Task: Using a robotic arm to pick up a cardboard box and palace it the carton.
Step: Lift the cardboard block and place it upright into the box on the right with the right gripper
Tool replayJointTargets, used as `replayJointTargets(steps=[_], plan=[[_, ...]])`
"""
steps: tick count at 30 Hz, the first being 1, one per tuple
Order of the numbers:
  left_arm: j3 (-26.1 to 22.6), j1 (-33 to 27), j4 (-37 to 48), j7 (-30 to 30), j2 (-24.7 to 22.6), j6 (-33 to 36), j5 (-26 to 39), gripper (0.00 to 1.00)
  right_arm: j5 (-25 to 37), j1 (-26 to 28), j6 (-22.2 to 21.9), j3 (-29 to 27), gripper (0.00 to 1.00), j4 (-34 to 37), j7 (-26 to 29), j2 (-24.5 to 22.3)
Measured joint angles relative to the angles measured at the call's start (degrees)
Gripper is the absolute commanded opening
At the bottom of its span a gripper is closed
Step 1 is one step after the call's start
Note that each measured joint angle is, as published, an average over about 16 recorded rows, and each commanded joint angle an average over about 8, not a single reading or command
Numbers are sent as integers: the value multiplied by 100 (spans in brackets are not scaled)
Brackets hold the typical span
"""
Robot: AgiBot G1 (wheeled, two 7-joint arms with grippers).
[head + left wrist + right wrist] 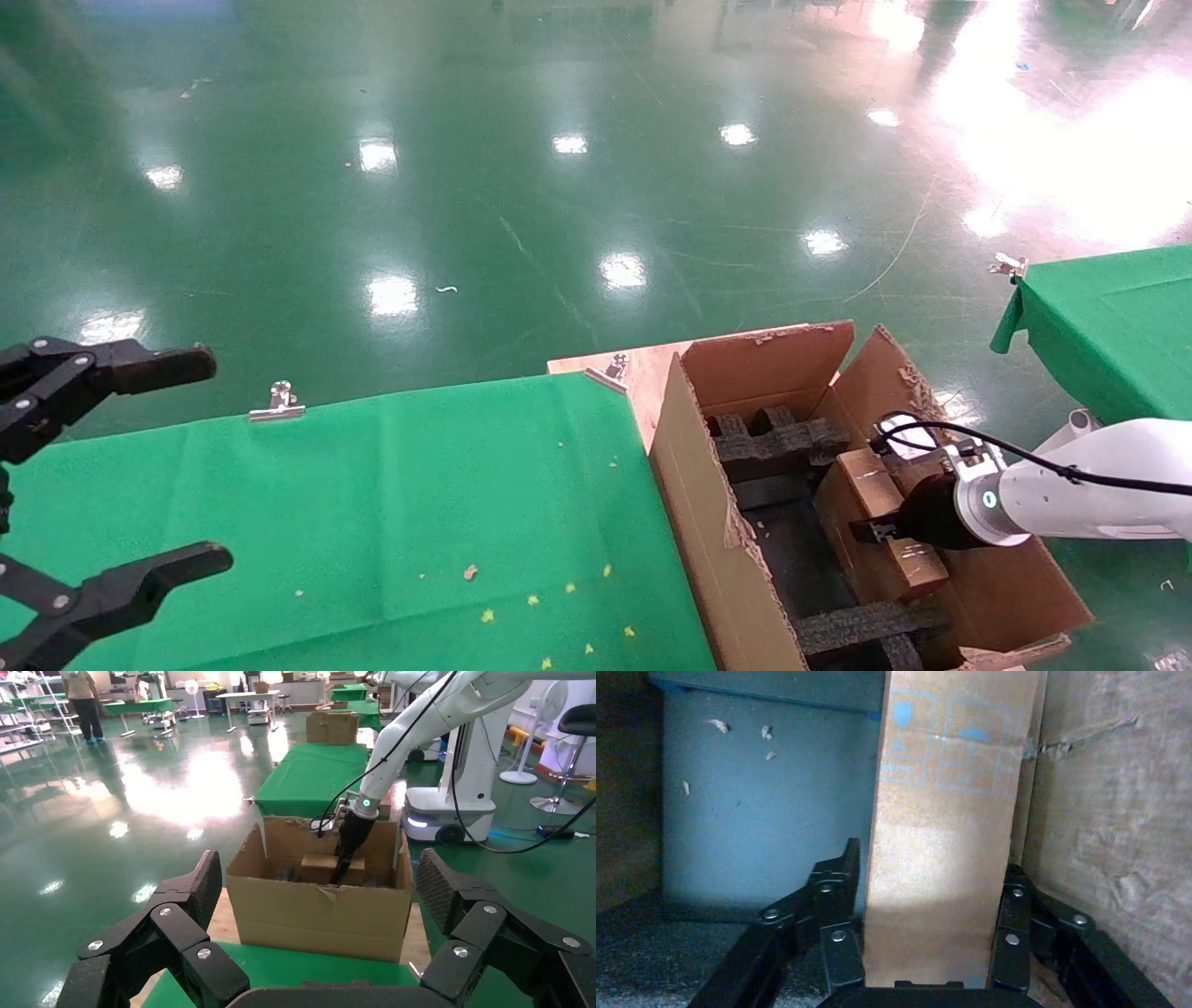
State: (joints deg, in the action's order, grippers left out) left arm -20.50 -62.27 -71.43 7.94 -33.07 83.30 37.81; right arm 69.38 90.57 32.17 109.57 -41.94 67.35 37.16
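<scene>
Right gripper (885, 531) reaches down inside carton (694, 494), jaws opening around box (871, 522). Box sits within carton near its right wall, above black foam (782, 447). Wrist view: fingers (835, 910) loosening on both box sides. Left gripper (93, 475) idle over green table (419, 503), jaws spread wide, empty.

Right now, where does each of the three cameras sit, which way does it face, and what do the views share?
Head view: on the head, looking down at the green table and the carton; left gripper open, right gripper inside the carton.
Left wrist view: behind the open left gripper, facing the carton and the right arm.
Right wrist view: behind the right gripper, inside the carton, opening around the cardboard box.
Shared: all three show the cardboard box in the carton.
</scene>
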Motion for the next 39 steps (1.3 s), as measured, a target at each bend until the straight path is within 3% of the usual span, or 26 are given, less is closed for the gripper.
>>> replayJointTargets(steps=[24, 39], plan=[[-1, 0, 0, 0, 0, 0, 0, 100, 399, 597, -90, 26, 100, -653, 89, -313], [-1, 0, 0, 0, 0, 0, -1, 100, 1213, 1678, -236, -69, 100, -1618, -232, -405]])
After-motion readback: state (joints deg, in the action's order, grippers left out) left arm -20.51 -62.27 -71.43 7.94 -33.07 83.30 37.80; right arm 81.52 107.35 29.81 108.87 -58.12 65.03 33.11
